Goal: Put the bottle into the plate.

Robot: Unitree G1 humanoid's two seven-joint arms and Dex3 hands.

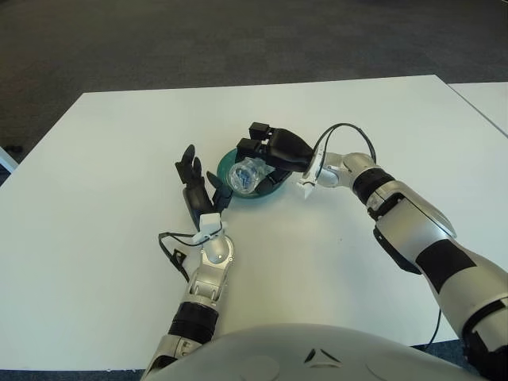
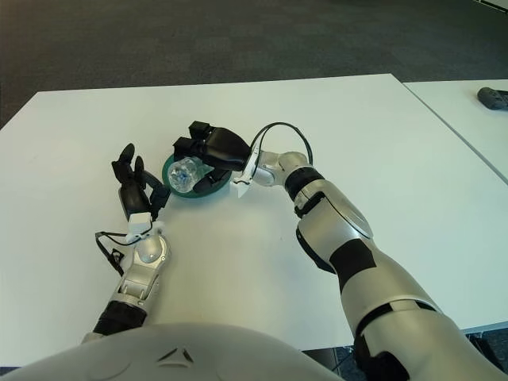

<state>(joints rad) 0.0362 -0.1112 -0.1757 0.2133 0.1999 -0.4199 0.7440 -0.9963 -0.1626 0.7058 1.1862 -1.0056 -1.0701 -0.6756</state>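
Observation:
A small clear plastic bottle (image 1: pixel 244 175) lies on its side over the dark green plate (image 1: pixel 270 193), its round end facing me. My right hand (image 1: pixel 266 152) reaches in from the right and is curled over the top of the bottle, holding it a little above the plate. My left hand (image 1: pixel 197 181) stands upright just left of the plate with its fingers spread and holds nothing.
The white table (image 1: pixel 95 190) spreads wide around the plate. A black cable (image 1: pixel 343 132) loops above my right wrist. A second white table (image 2: pixel 468 119) stands to the right, with a dark object (image 2: pixel 494 98) on it.

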